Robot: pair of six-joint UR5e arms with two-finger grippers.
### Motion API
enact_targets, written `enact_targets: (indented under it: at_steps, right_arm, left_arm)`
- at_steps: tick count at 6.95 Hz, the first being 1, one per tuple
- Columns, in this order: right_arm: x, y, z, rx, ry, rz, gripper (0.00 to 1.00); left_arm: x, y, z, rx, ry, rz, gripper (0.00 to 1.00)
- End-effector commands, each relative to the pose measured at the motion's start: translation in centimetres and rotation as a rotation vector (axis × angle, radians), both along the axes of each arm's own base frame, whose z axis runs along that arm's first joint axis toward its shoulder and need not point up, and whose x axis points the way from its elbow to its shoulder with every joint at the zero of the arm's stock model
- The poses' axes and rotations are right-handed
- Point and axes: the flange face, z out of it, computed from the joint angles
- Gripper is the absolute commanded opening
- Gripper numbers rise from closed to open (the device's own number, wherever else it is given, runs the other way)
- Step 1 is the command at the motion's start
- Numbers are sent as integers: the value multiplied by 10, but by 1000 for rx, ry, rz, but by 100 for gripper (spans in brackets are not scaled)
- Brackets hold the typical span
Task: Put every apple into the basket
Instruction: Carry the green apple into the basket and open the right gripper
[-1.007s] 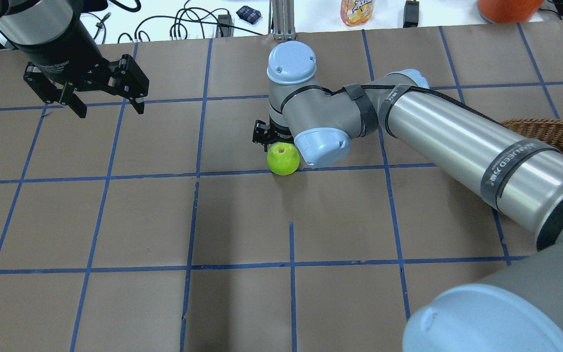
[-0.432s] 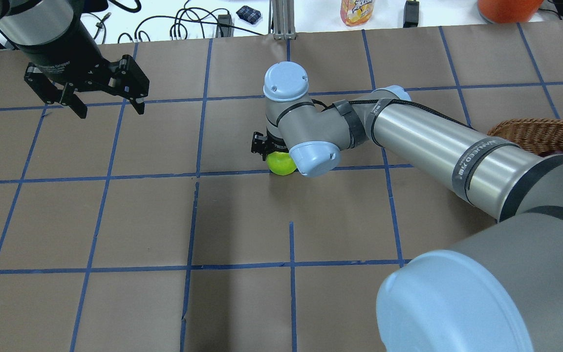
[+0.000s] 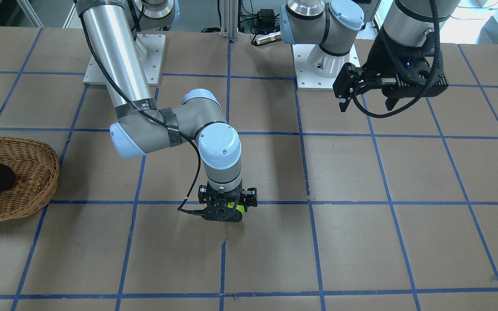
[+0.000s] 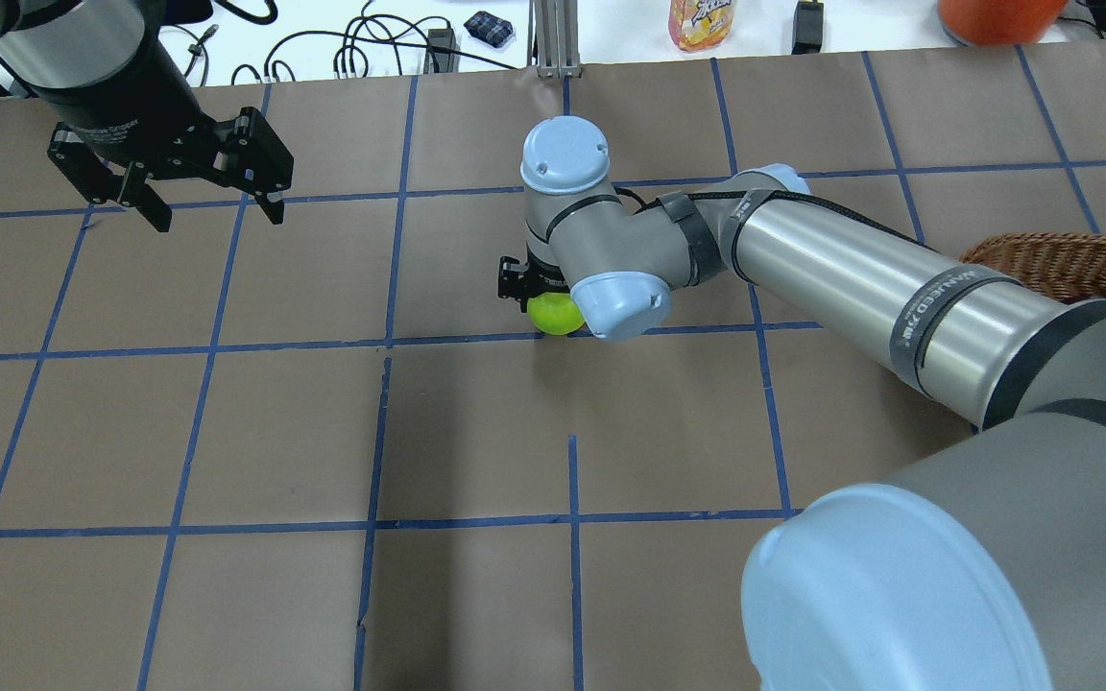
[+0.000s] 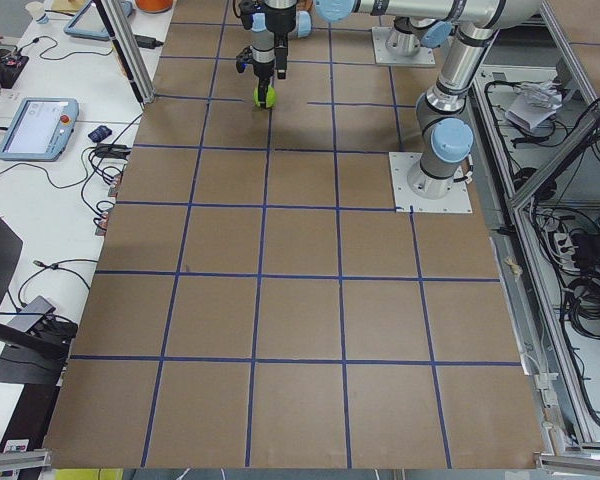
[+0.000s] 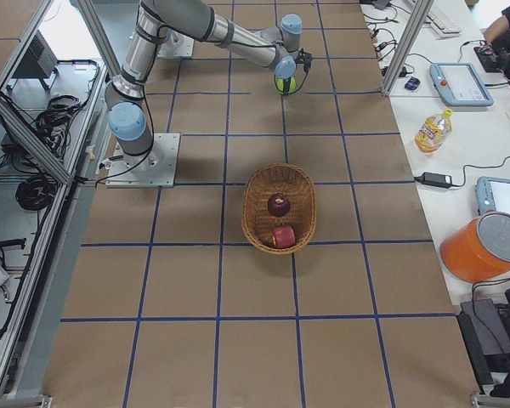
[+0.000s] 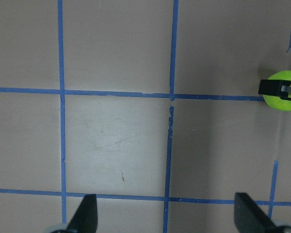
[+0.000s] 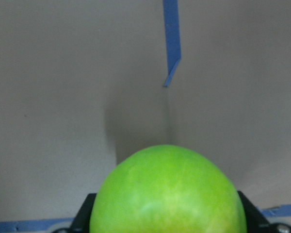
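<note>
Front view: right claw (image 3: 226, 211) clamped on green apple (image 3: 239, 209), low at worktop (image 3: 361, 242) centre; left claw (image 3: 365, 106) fingers apart, hovering. Right-side view: basket (image 6: 251, 200) w/ maroon apple (image 6: 278, 204) & red apple (image 6: 282, 237) inside. Right wrist cam: green apple wedged btw fingers (image 8: 85, 216).

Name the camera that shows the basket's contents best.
Exterior right: the whole basket shows, with the maroon apple and red apple inside. Front-facing crops it, showing only the maroon one; overhead gives just a rim sliver.
</note>
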Motion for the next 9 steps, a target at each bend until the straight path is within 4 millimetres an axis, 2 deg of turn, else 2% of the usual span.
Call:
enact_targets:
  at_steps: [1,2,3,4,5,6,7,8,9]
  right_arm:
    - [-103,-19,66,27,68,40,49]
    - [-183,-32,89,51,74,59,48]
    - [-255,-32,101,51,80,143,48]
    - [-336,-23,95,61,77,199,48]
    - [-402,-6,86,51,74,234,48]
    - [-452,14,78,4,102,279,48]
    - [-491,40,60,2,95,289,48]
    - [-516,65,49,10,82,306,49]
    - [-532,85,36,21,61,307,49]
  left_arm:
    - [0,1,1,-2,0,-1,100]
    - [0,2,1,-2,0,-1,100]
    - [0,2,2,-3,-1,-1,100]
    - [0,2,3,-6,-2,-1,100]
    - [0,2,3,-6,-2,-1,100]
    - [0,2,3,-6,-2,0,100]
    - [0,2,2,-5,-2,0,100]
    - [0,2,3,-6,-2,-1,100]
    - [0,2,2,-5,-2,0,100]
